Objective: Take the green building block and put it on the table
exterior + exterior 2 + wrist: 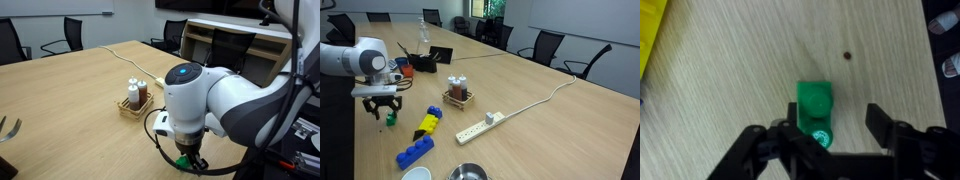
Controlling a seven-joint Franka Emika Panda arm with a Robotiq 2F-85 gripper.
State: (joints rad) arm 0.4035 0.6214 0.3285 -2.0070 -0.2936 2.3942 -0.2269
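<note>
The green building block is a small bright green brick lying on the light-brown wooden table. In the wrist view my gripper is open just above it, and the block sits between the fingers, close against the left one. In both exterior views the gripper points straight down near the table edge, with the block showing at its fingertips. The table fills most of both views.
A yellow brick and blue bricks lie near the gripper. A white mug and a metal bowl stand at the front edge. A power strip and a wooden caddy with bottles are mid-table.
</note>
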